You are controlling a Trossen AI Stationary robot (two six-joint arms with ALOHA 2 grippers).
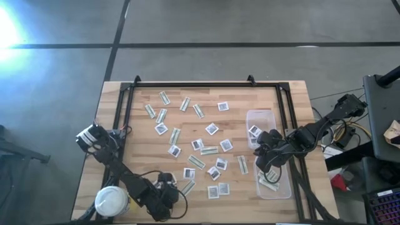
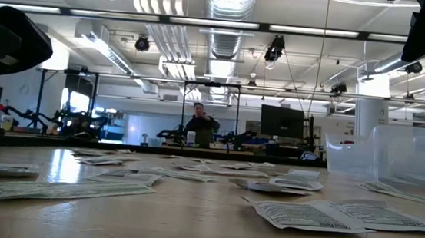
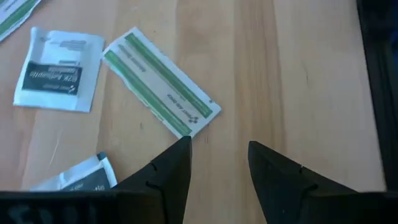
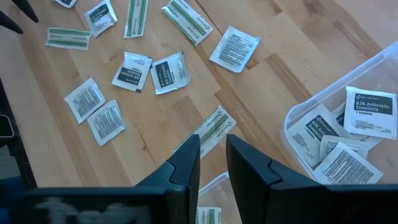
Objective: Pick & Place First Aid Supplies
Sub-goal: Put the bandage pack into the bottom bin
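While packets (image 1: 197, 145) lie scattered mid-table, some already in 2 clear tubs (image 1: 259, 119) at right edge, R gripper (image 4: 212, 155) above tubs, fingers narrow gap, nothing held, L gripper (image 3: 219, 163) near front-left by white-lidded jar (image 1: 111, 201), fingers apart, empty, over green strip (image 3: 160, 82).

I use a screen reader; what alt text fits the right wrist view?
The right tool hangs open and empty over a wooden table strewn with white packets and green strips. Beside it, a clear tub holds several white packets.
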